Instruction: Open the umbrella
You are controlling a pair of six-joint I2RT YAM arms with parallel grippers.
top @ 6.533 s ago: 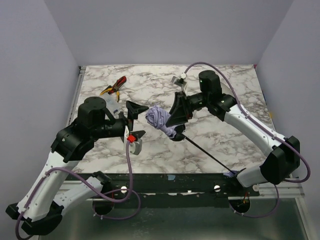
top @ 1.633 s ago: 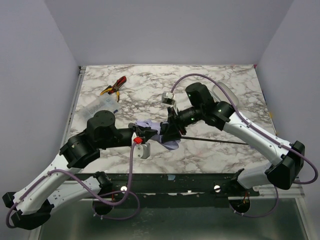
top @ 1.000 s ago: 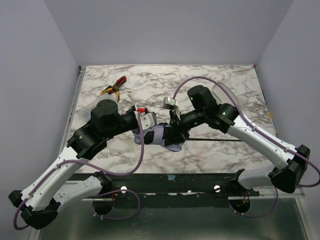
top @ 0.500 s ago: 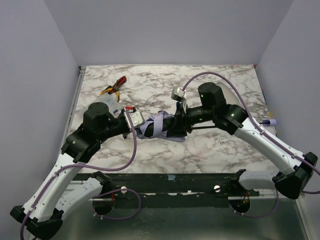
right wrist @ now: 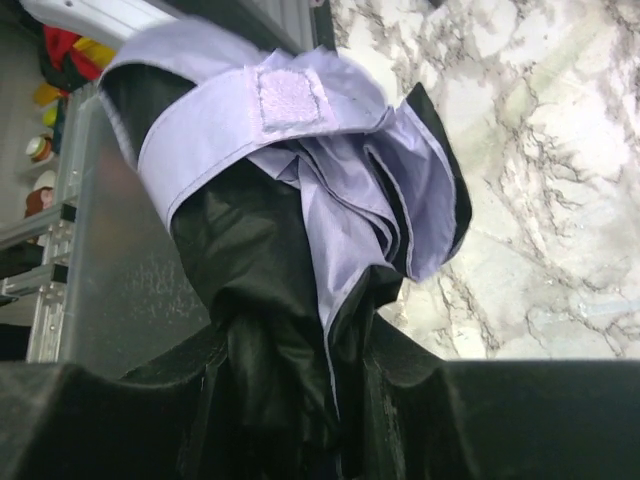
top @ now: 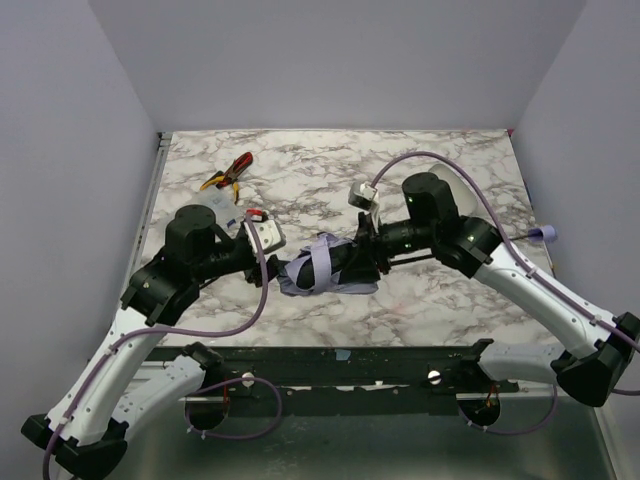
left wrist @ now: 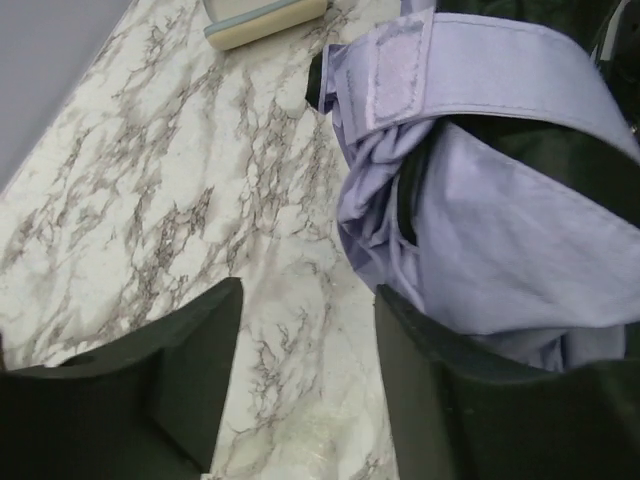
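The umbrella [top: 322,270] is folded, a lavender and black bundle held well above the table's middle. Its strap [left wrist: 470,50] with a velcro patch wraps round it. My right gripper [top: 366,262] is shut on the black folded canopy [right wrist: 270,300], near the shaft end. The thin shaft runs right behind my right arm to the small lavender handle [top: 543,234]. My left gripper [top: 277,262] is open at the bundle's left end. Its right finger [left wrist: 460,410] lies under the lavender cloth [left wrist: 500,230], and bare table shows between the fingers.
Red and yellow pliers [top: 228,172] lie at the back left. A pale flat item [top: 204,210] sits behind my left arm. A clear rounded item [top: 456,185] stands behind my right arm.
My right arm has swung the umbrella so its handle went from the front edge to the right side. My left gripper has come down at the canopy's left end. The bundle has sunk slightly.
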